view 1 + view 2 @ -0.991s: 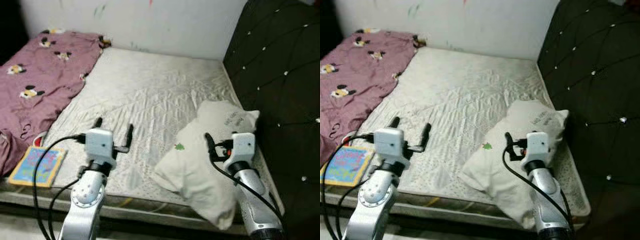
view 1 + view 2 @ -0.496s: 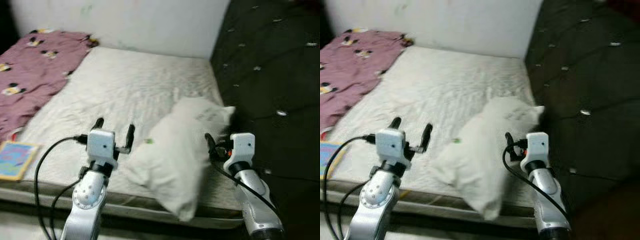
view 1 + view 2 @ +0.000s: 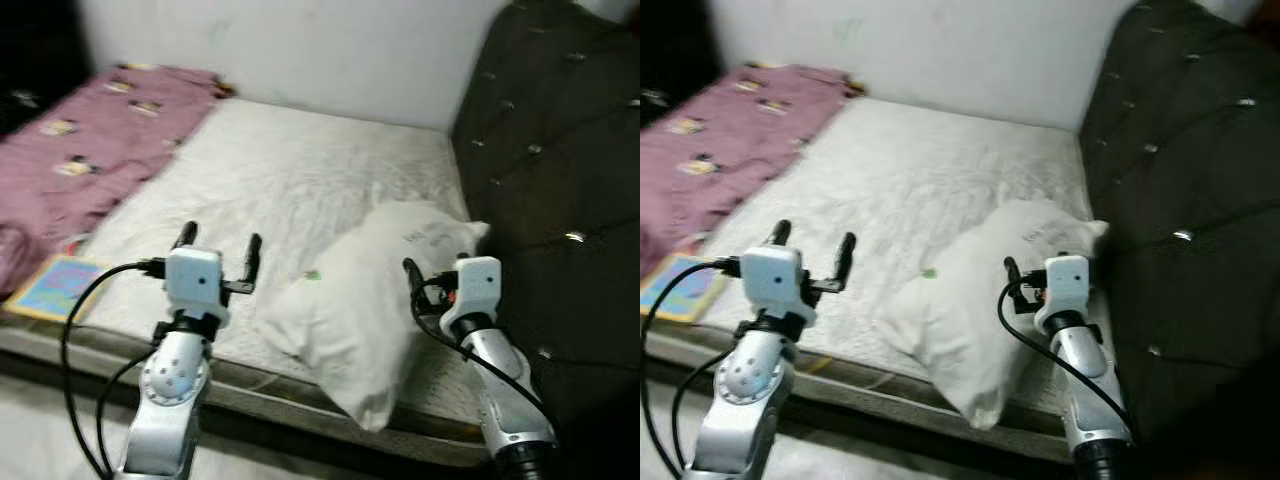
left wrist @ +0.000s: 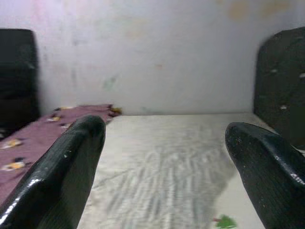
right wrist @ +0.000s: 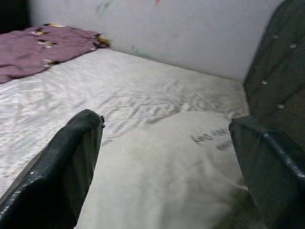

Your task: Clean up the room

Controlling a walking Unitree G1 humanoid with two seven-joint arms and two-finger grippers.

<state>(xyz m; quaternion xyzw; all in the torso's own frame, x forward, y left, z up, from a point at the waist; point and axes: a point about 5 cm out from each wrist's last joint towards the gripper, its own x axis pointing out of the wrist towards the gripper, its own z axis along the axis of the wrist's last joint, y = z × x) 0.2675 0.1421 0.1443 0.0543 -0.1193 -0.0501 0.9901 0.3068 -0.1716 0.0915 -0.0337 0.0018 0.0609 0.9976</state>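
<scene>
Pillow (image 3: pixel 375 300) overhangs bed edge (image 3: pixel 300 385) between my grippers, left (image 3: pixel 217 245) and right (image 5: pixel 162 157) both spread; view swung since.

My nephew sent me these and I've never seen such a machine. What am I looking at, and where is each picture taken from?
It is a walking household robot with two silver arms. Two pictures come from cameras in its head, two from its wrists, looking along black fingers. The left hand and right hand are both open and hold nothing. Before it is a bed with a white mattress, a white pillow near the dark headboard, a purple blanket and a colourful book.
</scene>
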